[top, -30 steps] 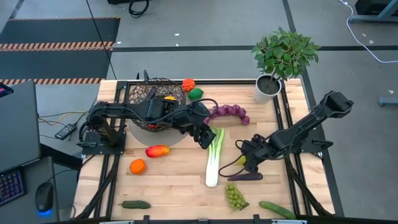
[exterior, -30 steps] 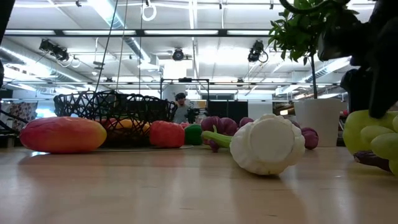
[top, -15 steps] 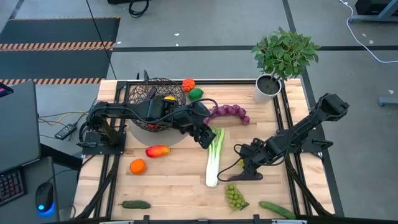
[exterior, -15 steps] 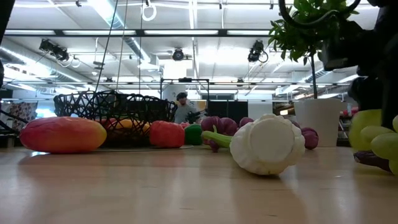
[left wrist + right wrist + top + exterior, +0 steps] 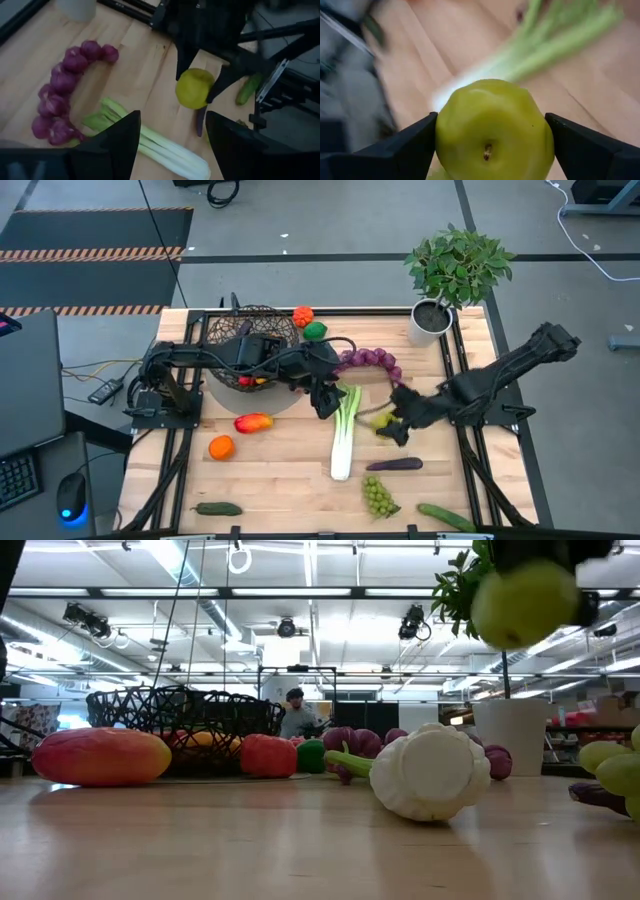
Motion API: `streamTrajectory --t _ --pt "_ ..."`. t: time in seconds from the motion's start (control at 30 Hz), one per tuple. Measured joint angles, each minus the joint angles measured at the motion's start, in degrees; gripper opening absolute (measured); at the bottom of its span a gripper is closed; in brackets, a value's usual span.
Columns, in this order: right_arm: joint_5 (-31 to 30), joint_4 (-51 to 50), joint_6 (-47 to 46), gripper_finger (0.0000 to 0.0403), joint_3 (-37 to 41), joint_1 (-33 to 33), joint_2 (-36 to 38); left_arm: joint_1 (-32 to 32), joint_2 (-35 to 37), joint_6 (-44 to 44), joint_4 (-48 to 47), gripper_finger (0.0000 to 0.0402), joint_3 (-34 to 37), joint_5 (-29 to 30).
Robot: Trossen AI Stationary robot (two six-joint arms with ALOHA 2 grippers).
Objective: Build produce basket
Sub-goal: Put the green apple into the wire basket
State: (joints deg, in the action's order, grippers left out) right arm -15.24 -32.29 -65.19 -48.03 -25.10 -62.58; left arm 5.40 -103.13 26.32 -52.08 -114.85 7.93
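The right hand (image 5: 385, 423) grips a yellow-green apple (image 5: 381, 421) between its two fingers, held above the surface (image 5: 290, 480) just to the three o'clock side of the leek (image 5: 343, 434). From above the fruit is only a small blur; the right wrist view shows it fully, stem pit (image 5: 487, 151) facing the camera, a dark finger pressed on each side. The low view shows the apple (image 5: 523, 602) well up in the air, above the grapes (image 5: 612, 768) at its edge, which the overhead picture places at six o'clock on the surface.

The left hand (image 5: 325, 402) hangs over the leek's green end, fingers part open and holding nothing; its wrist view looks past them at the purple onions (image 5: 60, 95) and the carried apple.

The basket (image 5: 252, 340) sits at about ten o'clock with some produce inside. Only the low view shows a person (image 5: 293, 714) in the room behind it.
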Motion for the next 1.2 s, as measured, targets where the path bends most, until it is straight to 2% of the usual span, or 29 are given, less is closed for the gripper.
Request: streamTrajectory --t 0.33,0.47,0.7,0.87,0.97,1.07,1.2 --pt "-11.5 12.7 -5.8 0.0355 -0.6 4.2 7.2 -1.5 2.0 -11.2 7.2 0.0231 0.0 3.9" --pt "-12.4 16.1 -5.9 0.0355 -0.6 7.3 8.0 -1.3 2.1 -21.1 10.3 0.0237 0.0 7.9" --pt "-12.3 20.4 -5.9 0.0355 -0.6 12.8 8.0 0.3 2.0 -35.6 11.7 0.029 0.0 8.2" --pt "-11.7 26.6 -5.8 0.0355 -0.6 15.9 7.2 0.3 2.0 -36.1 12.1 0.0331 0.0 9.0" --pt "-9.4 31.5 -5.4 0.0355 -0.6 16.7 6.3 0.1 2.0 -36.0 12.2 0.035 0.0 10.7" --pt "-7.2 34.4 -5.2 0.0355 -0.6 16.8 5.4 -0.1 2.0 -35.8 12.5 0.0355 0.0 12.6" --pt "-7.2 37.7 -5.2 0.0356 -0.6 16.8 4.8 -0.4 2.0 -33.5 12.5 0.0355 0.0 12.6"
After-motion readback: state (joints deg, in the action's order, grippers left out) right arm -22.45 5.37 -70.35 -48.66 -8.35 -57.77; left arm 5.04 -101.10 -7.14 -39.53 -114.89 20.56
